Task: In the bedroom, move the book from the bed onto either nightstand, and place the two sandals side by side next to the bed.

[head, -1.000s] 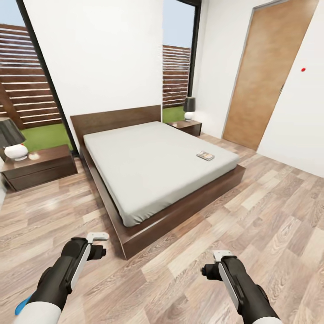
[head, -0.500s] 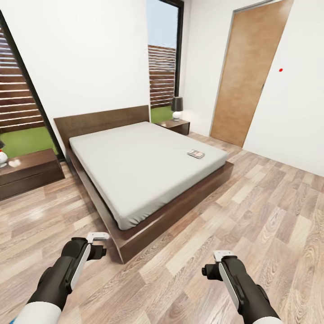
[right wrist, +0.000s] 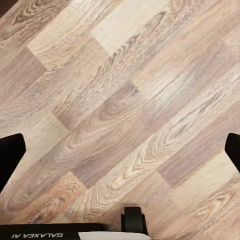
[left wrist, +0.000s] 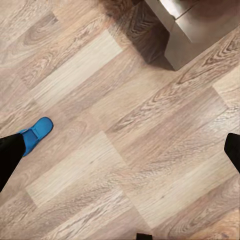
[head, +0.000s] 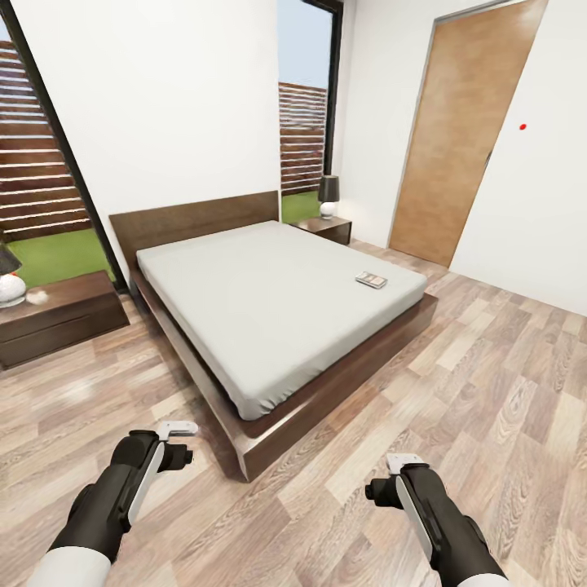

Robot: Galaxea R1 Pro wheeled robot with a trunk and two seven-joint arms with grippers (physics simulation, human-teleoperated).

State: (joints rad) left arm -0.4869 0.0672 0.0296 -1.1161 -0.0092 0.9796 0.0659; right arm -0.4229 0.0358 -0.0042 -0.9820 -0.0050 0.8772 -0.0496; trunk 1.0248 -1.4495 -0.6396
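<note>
The book [head: 371, 280] lies flat on the grey mattress of the bed [head: 277, 302], near its right edge. One nightstand [head: 57, 316] stands left of the bed, and the other nightstand [head: 328, 228] is at the far right by the window. A blue sandal [left wrist: 36, 134] lies on the floor in the left wrist view, partly behind one finger [left wrist: 10, 156], some way from the bed's corner [left wrist: 186, 30]. My left gripper [head: 176, 453] hangs open over the floor before the bed's foot corner. My right gripper [head: 380, 489] is open over bare planks [right wrist: 120, 110].
A lamp [head: 10, 279] sits on the left nightstand and another lamp [head: 328, 196] on the far one. A wooden door [head: 456, 139] is shut in the right wall. Wide plank floor [head: 489, 391] runs right of the bed.
The camera swung right, then a little back left, and the bed's foot corner now looks nearer. Both arms keep the same pose. The blue shape at the head view's lower left edge has left it.
</note>
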